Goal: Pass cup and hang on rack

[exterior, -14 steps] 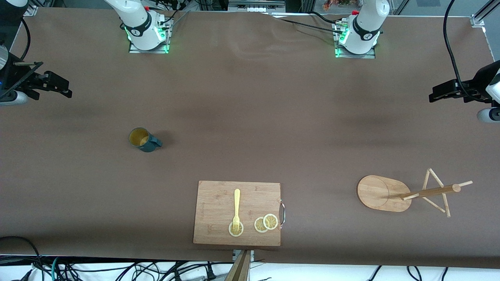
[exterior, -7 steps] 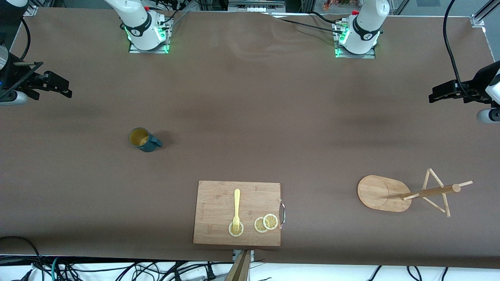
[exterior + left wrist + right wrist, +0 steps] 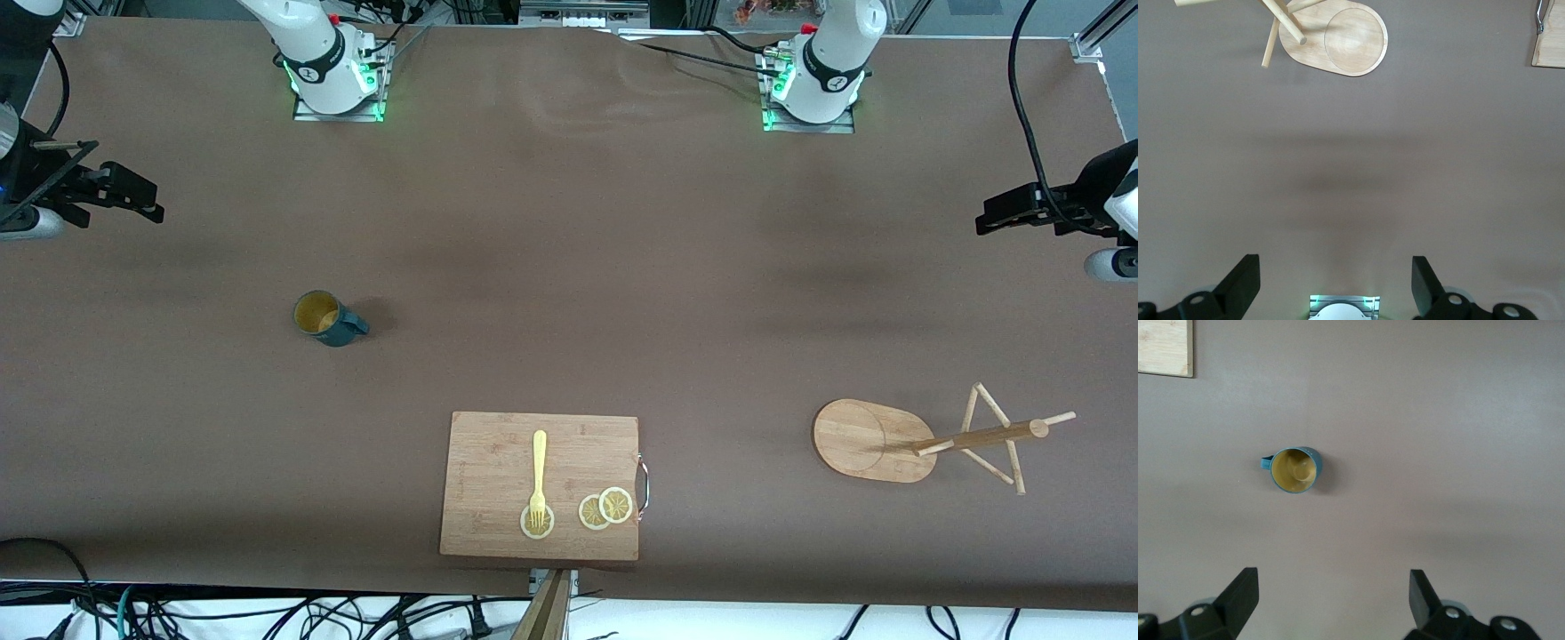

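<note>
No readable text, label, brand, number or sign anywhere. Only small dark round badges on the white arm bases (image 3: 311, 71), too small to make out, and faint marks on the rectangular light wooden cutting board (image 3: 498, 462), not legible.

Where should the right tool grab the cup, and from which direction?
Probably the rim wall, from straight above. The cup stands upright with its mouth open, so one finger can go inside and one outside. Pinch away from the handle, leaving it free for the rack. The right tool is open.
</note>
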Motion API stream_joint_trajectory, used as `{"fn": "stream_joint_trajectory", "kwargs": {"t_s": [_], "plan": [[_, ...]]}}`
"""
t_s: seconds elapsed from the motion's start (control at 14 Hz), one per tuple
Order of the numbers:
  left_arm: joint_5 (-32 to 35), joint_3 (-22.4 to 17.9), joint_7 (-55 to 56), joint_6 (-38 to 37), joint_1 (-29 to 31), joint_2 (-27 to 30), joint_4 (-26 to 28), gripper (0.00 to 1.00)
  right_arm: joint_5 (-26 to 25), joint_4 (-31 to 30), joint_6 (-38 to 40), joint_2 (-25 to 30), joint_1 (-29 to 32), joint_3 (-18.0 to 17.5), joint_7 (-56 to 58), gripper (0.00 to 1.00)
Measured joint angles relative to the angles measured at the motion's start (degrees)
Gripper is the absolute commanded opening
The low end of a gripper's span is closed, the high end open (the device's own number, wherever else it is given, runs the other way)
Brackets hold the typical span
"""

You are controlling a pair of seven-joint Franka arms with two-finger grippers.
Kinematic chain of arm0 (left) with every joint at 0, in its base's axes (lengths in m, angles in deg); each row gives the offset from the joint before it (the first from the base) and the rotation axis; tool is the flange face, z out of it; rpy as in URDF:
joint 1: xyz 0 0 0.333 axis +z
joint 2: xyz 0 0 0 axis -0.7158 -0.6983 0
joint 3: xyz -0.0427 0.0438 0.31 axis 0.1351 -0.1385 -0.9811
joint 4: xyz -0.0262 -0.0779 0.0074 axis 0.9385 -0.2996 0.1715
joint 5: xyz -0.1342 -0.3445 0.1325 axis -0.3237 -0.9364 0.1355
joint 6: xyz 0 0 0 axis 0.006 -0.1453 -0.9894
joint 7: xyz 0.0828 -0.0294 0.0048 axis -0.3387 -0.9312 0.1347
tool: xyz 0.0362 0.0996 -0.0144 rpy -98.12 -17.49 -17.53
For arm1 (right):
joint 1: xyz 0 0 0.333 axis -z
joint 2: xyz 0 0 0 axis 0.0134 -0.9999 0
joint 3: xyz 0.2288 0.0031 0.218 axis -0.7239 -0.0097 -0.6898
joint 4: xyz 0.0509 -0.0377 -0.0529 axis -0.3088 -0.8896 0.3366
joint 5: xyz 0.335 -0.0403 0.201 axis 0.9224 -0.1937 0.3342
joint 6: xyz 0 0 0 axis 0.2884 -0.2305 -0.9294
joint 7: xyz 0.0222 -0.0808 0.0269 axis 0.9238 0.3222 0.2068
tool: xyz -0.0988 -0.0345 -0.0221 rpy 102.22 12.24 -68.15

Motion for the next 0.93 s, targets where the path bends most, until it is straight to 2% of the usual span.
{"fn": "stream_joint_trajectory", "kwargs": {"t_s": [0.71, 0.93], "plan": [[0.0, 0.0, 0.0, 0.0, 0.0, -0.15, -0.14, 1.0, -0.09, -0.01, 1.74, 0.14, -0.02, -0.91, -0.04, 1.0], [0.0, 0.0, 0.0, 0.0, 0.0, -0.18, -0.18, 1.0, -0.14, -1.31, -1.02, 0.17, -0.02, -1.15, -0.05, 1.0]]}}
